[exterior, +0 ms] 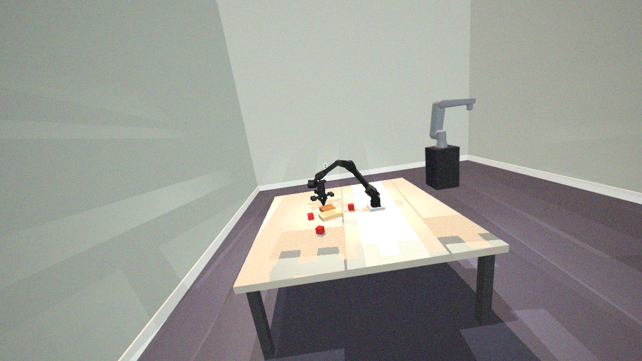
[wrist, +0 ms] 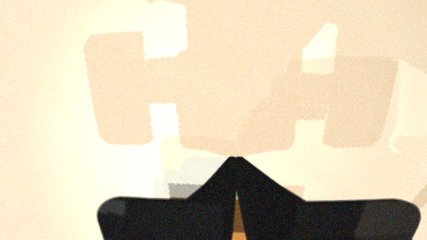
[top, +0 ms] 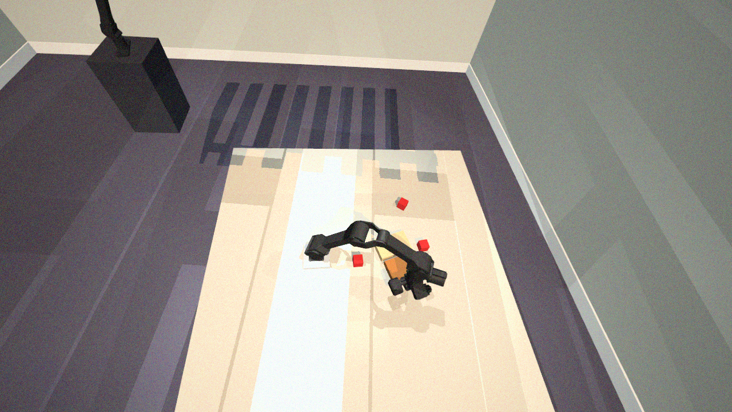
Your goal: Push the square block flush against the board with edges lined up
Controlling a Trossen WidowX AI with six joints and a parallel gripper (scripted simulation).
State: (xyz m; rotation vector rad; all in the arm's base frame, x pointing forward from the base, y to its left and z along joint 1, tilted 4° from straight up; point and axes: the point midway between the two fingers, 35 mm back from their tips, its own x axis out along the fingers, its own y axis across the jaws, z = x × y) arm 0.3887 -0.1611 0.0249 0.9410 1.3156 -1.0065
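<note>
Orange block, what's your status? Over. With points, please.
Hand [top: 397,282] [exterior: 323,205] shut, nothing held. Orange block [top: 395,267] [exterior: 327,208] beside pale board [top: 402,238] [exterior: 330,215]; flush contact unclear. Red cubes near, off to the sides.

And there's the black arm [top: 358,233] [exterior: 346,164], arched high from its base, elbow at the top, forearm sloping down to the wrist [top: 422,262] [exterior: 318,176]. Below it the gripper [top: 409,288] [exterior: 323,204] [wrist: 235,163] points downward, fingers shut, their tips meeting, nothing between them, a narrow slit showing behind the tips!
</note>
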